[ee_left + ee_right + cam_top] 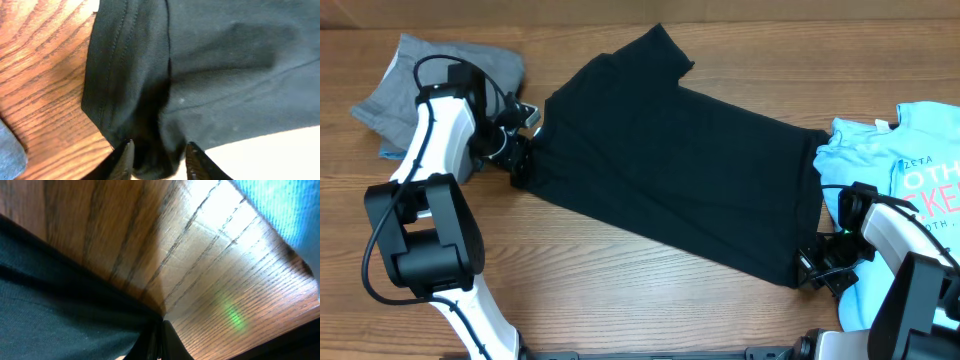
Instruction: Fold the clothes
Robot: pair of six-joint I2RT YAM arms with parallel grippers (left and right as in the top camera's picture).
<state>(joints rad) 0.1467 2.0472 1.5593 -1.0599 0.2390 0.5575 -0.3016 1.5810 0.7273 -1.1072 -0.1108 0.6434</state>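
- Clearly, our left gripper (159, 161) has its fingers part-way apart with a bunch of the black T-shirt (670, 160) between them; we cannot tell whether it is clamped.
- Our right gripper (161, 332) is pressed together, pinching the shirt's corner at the opposite end.
- We judge the step to be spreading the shirt flat. The left should bite only the edge, then the 2 arms pull apart evenly, low over the table (620, 300).
- The shirt lies diagonally mid-table, between the grey shorts (400, 90) and the light blue tee (910, 150).
- We read "ZETA" on the blue tee; its larger pink letters are cut off. A small white label shows on the black shirt.
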